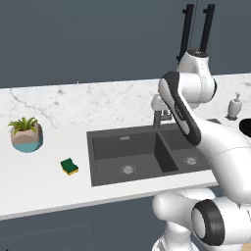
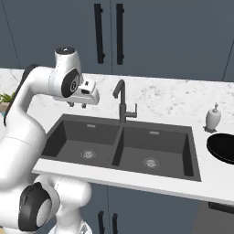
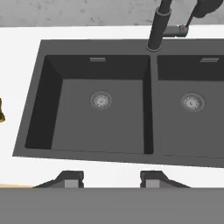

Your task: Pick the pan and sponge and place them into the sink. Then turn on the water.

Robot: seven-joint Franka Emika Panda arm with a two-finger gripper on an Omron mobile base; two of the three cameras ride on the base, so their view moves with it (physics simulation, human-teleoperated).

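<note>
The dark grey double-basin sink (image 1: 113, 147) (image 2: 116, 146) (image 3: 43, 105) is set in the white counter, both basins bare. My gripper (image 2: 77, 105) (image 3: 111, 179) hangs open above the left basin's front part, with nothing between its fingers. The yellow and green sponge (image 1: 69, 166) lies on the counter left of the sink; its edge (image 3: 1, 110) shows at the hand view's left border. The black pan (image 2: 222, 148) (image 1: 245, 126) rests on the counter right of the sink, partly cut off. The faucet (image 2: 121, 103) (image 3: 158, 26) stands behind the divider; no water stream is in view.
A potted plant (image 1: 26, 135) stands at the far left of the counter. A white soap dispenser (image 2: 213, 119) (image 1: 234, 107) sits behind the pan. Dark cabinets with black handles (image 2: 108, 34) rise behind the marble backsplash.
</note>
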